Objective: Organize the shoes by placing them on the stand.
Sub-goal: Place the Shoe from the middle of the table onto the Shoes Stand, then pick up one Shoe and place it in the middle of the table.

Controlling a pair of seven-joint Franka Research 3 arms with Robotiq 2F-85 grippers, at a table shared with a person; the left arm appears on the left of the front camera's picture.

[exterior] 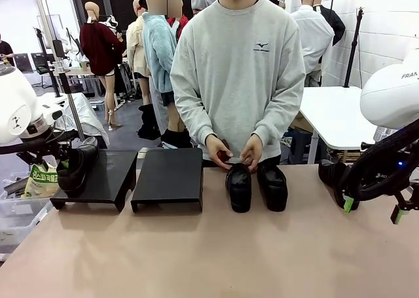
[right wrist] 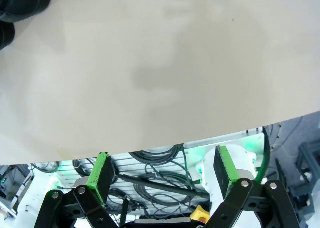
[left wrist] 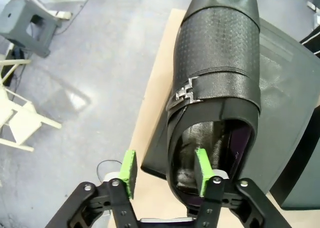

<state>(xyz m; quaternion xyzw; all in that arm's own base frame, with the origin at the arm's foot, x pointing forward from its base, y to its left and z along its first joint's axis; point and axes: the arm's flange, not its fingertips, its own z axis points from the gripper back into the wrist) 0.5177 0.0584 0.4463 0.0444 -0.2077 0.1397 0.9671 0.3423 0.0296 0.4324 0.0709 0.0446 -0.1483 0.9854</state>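
Straddling the side wall of a black shoe (left wrist: 215, 87) near its heel, the left gripper (left wrist: 167, 172) is standing with its jaws apart; one green pad (left wrist: 204, 170) is sitting inside the ankle opening while the other is hanging outside with a clear gap to the leather, so it is clamping nothing; that shoe is lying on the left platform of the stand (exterior: 108, 173), close to its left edge, and the right platform (exterior: 169, 173) is sitting bare just beside it; further right, a pair of shoes (exterior: 255, 186) is waiting side by side on the table (exterior: 196, 259), toes toward the near edge, with the person's hands (exterior: 236, 152) touching their heels; at the far right the right gripper (exterior: 373, 208) is hovering with its jaws wide and nothing between them, and a dark shape beside it may be another shoe, though that is hard to tell; judging by the glossy upper, each shoe is probably light and fairly stiff but smooth enough to slip, so a pinch across the toe is looking poor; the rim of the ankle opening, one finger inside and one outside, is looking like the surest hold, keeping clear of the small metal buckle (left wrist: 185, 95) on the strap.
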